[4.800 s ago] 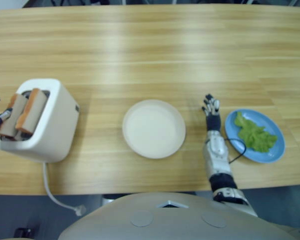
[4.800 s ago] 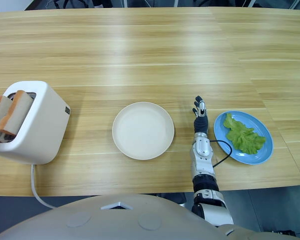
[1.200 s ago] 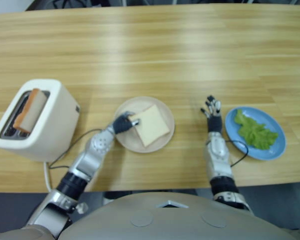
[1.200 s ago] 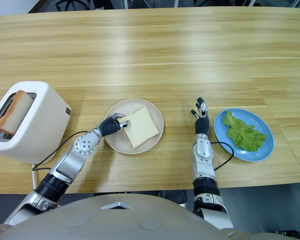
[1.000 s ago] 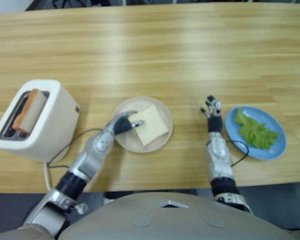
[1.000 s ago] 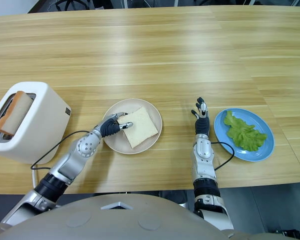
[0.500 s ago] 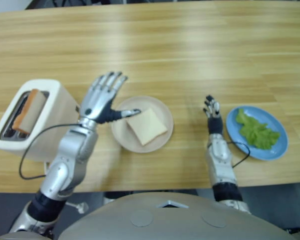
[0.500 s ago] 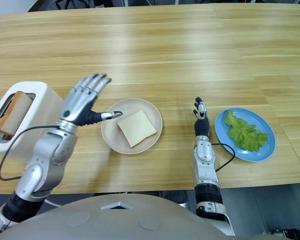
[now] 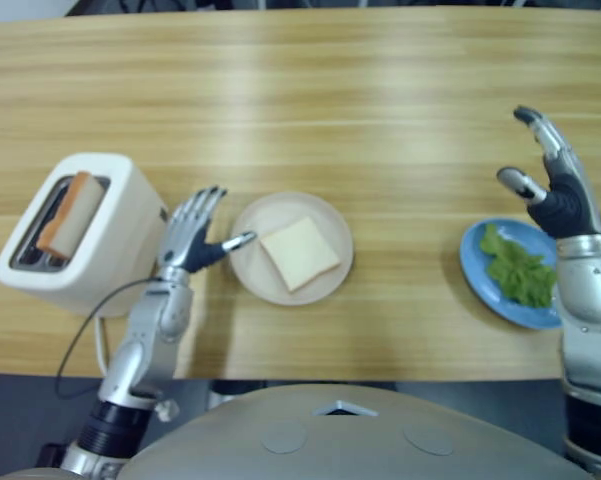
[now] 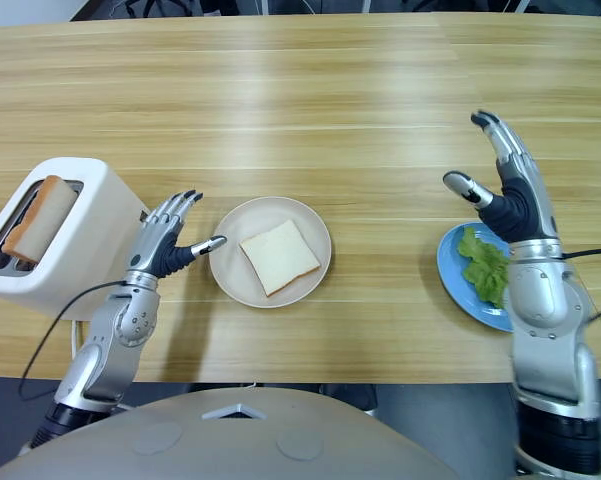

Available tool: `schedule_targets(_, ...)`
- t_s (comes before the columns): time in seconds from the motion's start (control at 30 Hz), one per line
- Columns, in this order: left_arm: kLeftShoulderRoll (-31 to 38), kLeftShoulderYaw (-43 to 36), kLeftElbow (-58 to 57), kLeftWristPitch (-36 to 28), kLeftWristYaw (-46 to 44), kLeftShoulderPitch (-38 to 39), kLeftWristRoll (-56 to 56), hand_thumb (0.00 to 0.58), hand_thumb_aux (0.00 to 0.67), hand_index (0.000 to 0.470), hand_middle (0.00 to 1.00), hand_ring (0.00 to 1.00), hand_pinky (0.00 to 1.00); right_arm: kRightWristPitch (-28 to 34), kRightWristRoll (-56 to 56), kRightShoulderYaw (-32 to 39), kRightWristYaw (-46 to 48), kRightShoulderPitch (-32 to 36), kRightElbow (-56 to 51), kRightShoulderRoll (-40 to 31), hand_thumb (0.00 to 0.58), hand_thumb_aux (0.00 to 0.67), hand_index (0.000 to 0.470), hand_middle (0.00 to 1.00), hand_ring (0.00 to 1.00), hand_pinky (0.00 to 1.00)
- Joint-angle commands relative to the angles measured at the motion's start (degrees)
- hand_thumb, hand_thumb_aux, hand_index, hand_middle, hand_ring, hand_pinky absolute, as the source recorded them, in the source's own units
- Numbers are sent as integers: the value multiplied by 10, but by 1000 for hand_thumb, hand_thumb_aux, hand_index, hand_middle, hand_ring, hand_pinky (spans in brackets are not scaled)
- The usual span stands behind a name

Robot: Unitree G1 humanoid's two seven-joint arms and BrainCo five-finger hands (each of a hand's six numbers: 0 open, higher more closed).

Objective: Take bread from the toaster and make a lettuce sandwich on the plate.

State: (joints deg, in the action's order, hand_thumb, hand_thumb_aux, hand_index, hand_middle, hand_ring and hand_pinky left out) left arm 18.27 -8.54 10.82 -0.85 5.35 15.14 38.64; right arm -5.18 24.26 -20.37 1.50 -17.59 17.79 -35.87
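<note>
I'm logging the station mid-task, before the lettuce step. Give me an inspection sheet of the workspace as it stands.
Surface: wooden table, bare apart from the job's things.
Job's things: white toaster at the left with one bread slice standing in a slot; cream plate at the centre with a second slice lying flat on it; blue plate at the right holding lettuce.
Clutter: nothing seen.
Hands: left hand open, between toaster and cream plate, holding nothing; right hand open, raised over the blue plate.
Cables: black cable looping beside the left arm; white toaster cord running off the near edge.
Surroundings: dark floor past the near edge.
</note>
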Motion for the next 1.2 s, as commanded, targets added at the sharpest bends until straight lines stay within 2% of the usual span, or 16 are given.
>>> schedule_targets(0.03,-20,28,-49,45,-5,12,-100,0,0,0,0,0,0,-41,82,24,-44,-31,-110,-29,0,0,0,0,0,0)
schedule_targets(0.17,-34,49,-61,61,-20,21,-167,0,0,0,0,0,0,-65,116,46,-81,-50,-208,-43,0,0,0,0,0,0)
schedule_targets(0.43,-30,64,-46,69,-19,34,-178,0,0,0,0,0,0,-85,147,88,-138,-46,-349,-70,0,0,0,0,0,0)
schedule_targets(0.7,-30,66,-39,72,-14,51,-172,0,0,0,0,0,0,-94,129,96,-159,-26,-424,-94,0,0,0,0,0,0)
schedule_targets(0.93,-31,66,-40,71,-11,59,-171,0,0,0,0,0,0,-90,136,119,-162,-21,-432,-103,0,0,0,0,0,0)
schedule_targets(0.97,-32,65,-40,71,-10,59,-170,0,0,0,0,0,0,-89,138,124,-160,-19,-435,-102,413,310,213,0,0,0)
schedule_targets(1.0,-32,64,-40,71,-10,60,-170,0,0,0,0,0,0,-87,140,130,-161,-17,-439,-101,487,402,276,12,12,12)
schedule_targets(1.03,-32,63,-40,71,-10,60,-169,0,0,0,0,0,0,-84,145,138,-162,-14,-445,-101,550,518,355,396,396,396)
schedule_targets(1.07,-32,62,-41,71,-10,61,-167,0,0,0,0,0,0,-81,149,146,-164,-12,-449,-101,577,623,428,698,698,698)
schedule_targets(1.1,-31,62,-41,70,-10,61,-167,0,0,0,0,0,0,-78,153,153,-165,-10,-452,-102,579,649,446,745,745,745)
schedule_targets(1.2,-31,62,-44,71,-10,62,-166,0,0,0,0,0,0,-72,160,169,-170,-6,-457,-105,580,670,460,737,737,737)
